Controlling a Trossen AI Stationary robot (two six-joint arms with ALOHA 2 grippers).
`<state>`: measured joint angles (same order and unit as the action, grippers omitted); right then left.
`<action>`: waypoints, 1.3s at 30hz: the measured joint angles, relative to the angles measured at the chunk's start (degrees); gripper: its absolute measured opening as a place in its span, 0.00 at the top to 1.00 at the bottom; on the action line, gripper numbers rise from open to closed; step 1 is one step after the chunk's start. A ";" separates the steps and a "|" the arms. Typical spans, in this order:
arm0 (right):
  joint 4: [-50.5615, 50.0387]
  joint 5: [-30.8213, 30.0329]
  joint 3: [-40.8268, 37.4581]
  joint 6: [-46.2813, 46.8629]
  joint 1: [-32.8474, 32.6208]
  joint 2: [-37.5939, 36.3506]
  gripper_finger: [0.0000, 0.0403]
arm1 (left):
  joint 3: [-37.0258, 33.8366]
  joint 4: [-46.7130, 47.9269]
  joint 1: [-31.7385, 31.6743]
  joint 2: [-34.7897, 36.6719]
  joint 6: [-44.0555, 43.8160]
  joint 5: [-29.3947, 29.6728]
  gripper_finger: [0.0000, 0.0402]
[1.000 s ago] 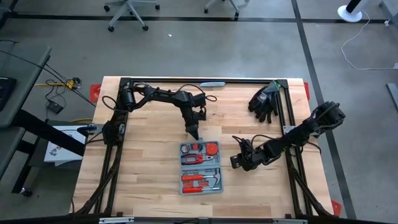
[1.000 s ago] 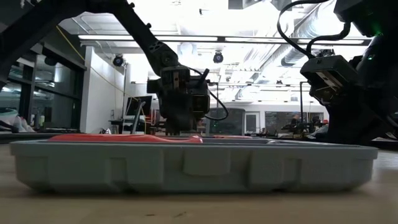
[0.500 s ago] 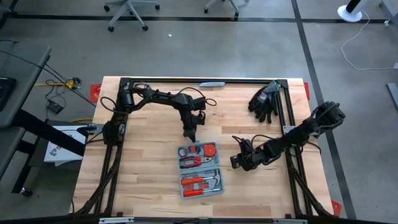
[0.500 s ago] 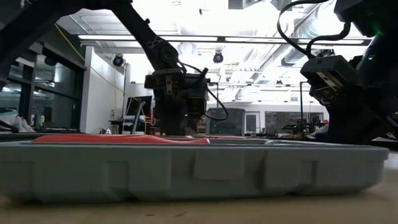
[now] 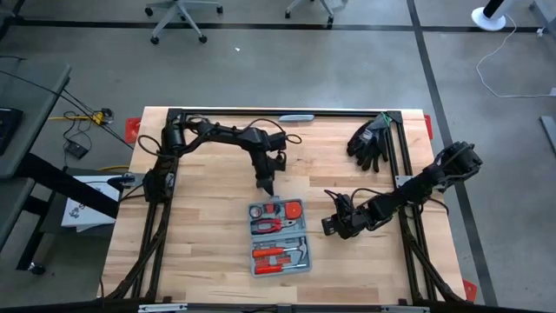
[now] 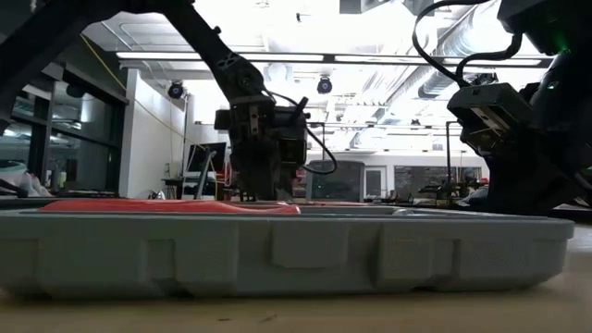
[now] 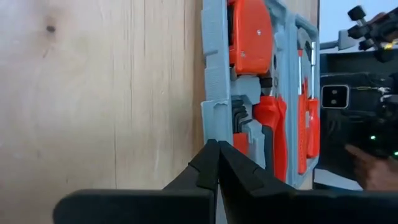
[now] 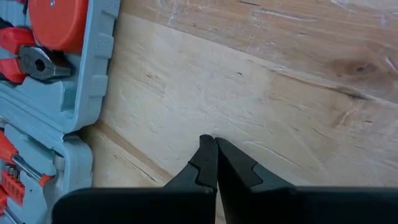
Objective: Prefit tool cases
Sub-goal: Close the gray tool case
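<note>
1. The tool case is lying open and flat on the tabletop, around the middle of its width and nearer the front edge than the back one, with both halves facing up.
2. Red-handled tools are sitting in the moulded slots of both halves, and a round red piece is filling one corner of the half nearer the back edge.
3. The left gripper is hanging just beyond the case's back end, towards the back edge of the tabletop, with its fingers pressed together and nothing between them; its wrist view is showing the closed tips pointing at the case rim without clearly touching it.
4. The right gripper is waiting beside the case, towards the right edge of the tabletop, also pinched closed and empty, with bare wood under its tips in its own wrist view.
5. A pair of black gloves is lying near the back right corner, well apart from the work.
6. Judging by the filled slots, the fitting of tools is looking largely done, though whether every slot is filled I cannot tell.
7. What is left, as far as I can judge, is folding one half over the other and latching the case, which is not yet begun.
</note>
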<state>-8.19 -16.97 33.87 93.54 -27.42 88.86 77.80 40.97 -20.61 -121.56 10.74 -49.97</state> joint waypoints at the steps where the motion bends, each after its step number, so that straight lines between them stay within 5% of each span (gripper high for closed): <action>1: 0.00 0.00 0.00 0.00 0.00 0.00 1.00 | 0.01 -0.02 -0.26 0.00 0.00 -0.63 1.00; 6: -0.02 0.00 0.00 0.00 0.00 0.00 1.00 | 0.04 -0.13 -1.50 0.00 -1.13 -1.16 0.96; 16: 0.00 -0.02 0.00 0.00 0.00 0.00 1.00 | -0.04 -0.66 -1.96 -1.42 -2.64 -3.52 0.63; 22: -0.08 -0.02 -0.02 -0.02 0.00 0.00 1.00 | -0.13 -0.85 0.70 -1.84 -1.81 -4.07 0.53; 32: -0.22 -0.05 -0.02 -0.17 0.00 0.00 1.00 | -0.15 -2.33 3.46 -1.86 -1.62 -3.38 0.57; 39: -0.23 -0.05 -0.02 -0.94 0.00 0.00 1.00 | -0.17 -2.30 3.04 -1.90 -1.96 -3.72 0.71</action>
<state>-8.42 -17.02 33.85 92.60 -27.42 88.86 77.62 38.67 -17.57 -123.46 8.78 -53.69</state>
